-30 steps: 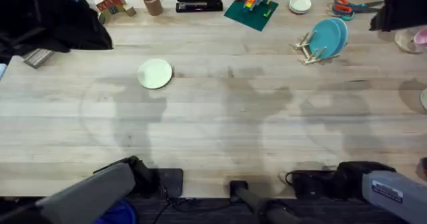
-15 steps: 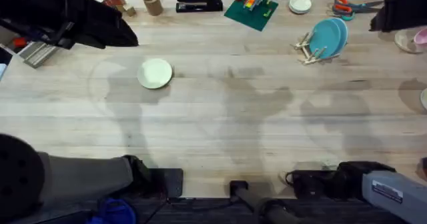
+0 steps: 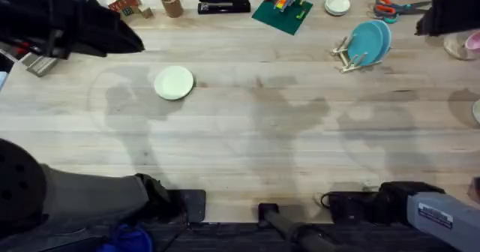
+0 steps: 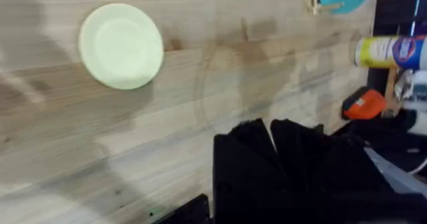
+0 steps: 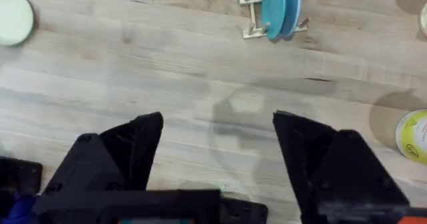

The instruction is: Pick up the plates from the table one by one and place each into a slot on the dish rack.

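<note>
A pale cream plate lies flat on the table, left of the middle; the left wrist view has it too. Two teal plates stand upright in the wooden dish rack at the far right, also seen in the right wrist view. My left gripper hangs high over the far left, a large dark blur left of the cream plate; its black fingers are shut on nothing. My right gripper is wide open above bare wood, well short of the rack.
Along the far edge stand a cup of tools, a stapler, a green brick plate, a small white dish and scissors. A pink bowl sits at the right edge.
The left arm has come down a little and swung over the far left of the table, now showing large and dark. The cream plate, the rack and the right arm have not moved.
</note>
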